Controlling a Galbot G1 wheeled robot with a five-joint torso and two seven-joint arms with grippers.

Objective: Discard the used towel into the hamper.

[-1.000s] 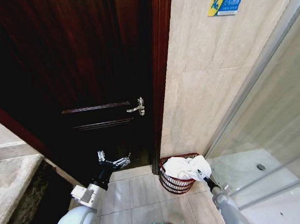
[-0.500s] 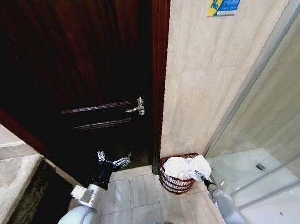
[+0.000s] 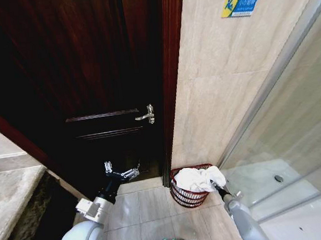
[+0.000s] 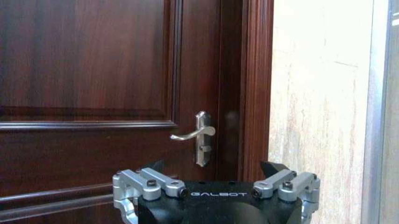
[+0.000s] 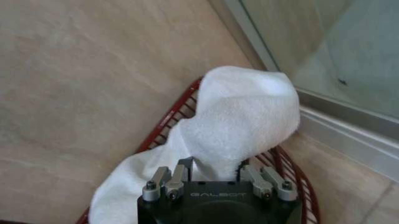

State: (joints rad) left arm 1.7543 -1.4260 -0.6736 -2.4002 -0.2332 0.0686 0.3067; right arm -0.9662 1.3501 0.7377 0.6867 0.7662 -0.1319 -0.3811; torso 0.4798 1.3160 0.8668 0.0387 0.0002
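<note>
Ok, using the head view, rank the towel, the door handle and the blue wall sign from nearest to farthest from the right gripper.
1. The towel, at the right gripper, heaped on the hamper.
2. The door handle, higher up on the dark door to the robot's left.
3. The blue wall sign, high on the tiled wall.

Towel [image 3: 197, 179] in hamper [image 3: 184, 197], right of door [image 3: 91, 92].

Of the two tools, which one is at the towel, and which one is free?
The right tool is at the white towel over the hamper. The left tool hangs open and empty before the dark door.
</note>
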